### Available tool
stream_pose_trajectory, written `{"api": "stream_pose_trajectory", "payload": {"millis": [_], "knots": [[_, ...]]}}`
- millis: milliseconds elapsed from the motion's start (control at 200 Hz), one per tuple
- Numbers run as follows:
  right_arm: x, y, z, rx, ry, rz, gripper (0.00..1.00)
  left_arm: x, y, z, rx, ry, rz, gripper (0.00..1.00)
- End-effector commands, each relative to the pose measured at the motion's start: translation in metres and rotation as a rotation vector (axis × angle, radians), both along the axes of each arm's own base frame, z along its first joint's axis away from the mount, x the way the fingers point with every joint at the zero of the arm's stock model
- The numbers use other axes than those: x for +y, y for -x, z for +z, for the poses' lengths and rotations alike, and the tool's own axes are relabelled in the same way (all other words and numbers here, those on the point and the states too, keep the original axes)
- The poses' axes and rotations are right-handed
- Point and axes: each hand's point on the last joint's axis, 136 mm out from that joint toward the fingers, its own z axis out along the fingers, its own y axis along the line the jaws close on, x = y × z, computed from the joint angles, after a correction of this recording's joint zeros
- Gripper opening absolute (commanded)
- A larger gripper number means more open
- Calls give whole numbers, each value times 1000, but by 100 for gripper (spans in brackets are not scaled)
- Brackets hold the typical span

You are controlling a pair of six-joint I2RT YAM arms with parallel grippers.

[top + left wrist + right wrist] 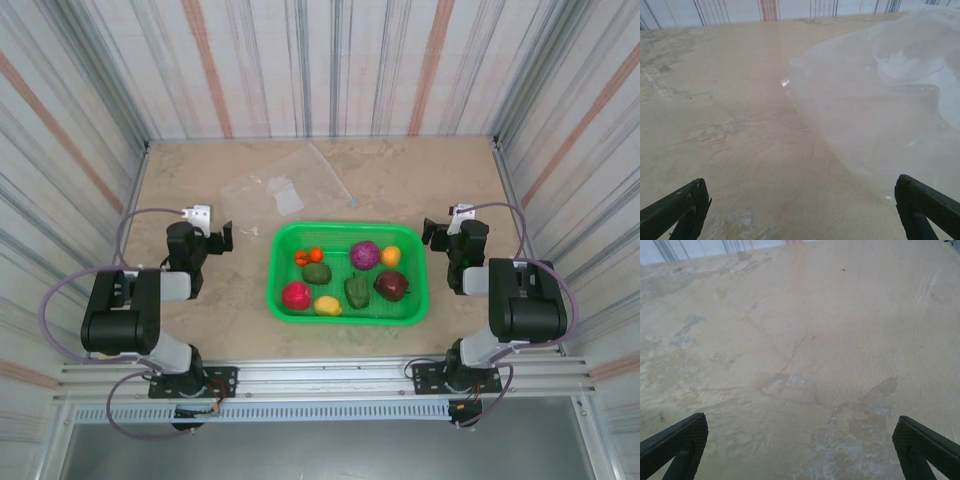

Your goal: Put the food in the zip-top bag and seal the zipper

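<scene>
Top external: arms folded at the table's [190, 300] near edge. The left gripper [222, 238] and right gripper [430, 233] flank the green basket [345, 229], which holds all the food [365, 254]. The zip-top bag [285, 188] lies flat and empty near the far edge. Nothing started.
Left wrist: claw spread, empty; bag [880, 115] ahead-right.
Right wrist: claw spread, empty, above bare table.

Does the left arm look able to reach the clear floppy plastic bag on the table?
Probably yes. The left gripper is open, and the clear plastic bag lies just ahead to its right on the table, nothing between them.
</scene>
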Motion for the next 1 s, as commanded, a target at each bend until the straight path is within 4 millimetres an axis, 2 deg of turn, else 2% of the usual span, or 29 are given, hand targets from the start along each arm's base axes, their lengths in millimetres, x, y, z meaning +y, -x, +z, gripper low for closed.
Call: {"api": "stream_pose_trajectory", "payload": {"millis": [0,902,957,992], "knots": [[-2,-1,3,-5,-3,-11,99,-3,-2,3,-3,-11,-16,99],[-1,-2,3,-7,-6,-8,99,-4,-1,3,-12,-45,10,99],[1,-2,7,-16,-2,6,99,0,-2,8,-30,-56,48,98],[3,-4,11,-1,0,18,99,4,-3,18,-51,-76,78,99]]}}
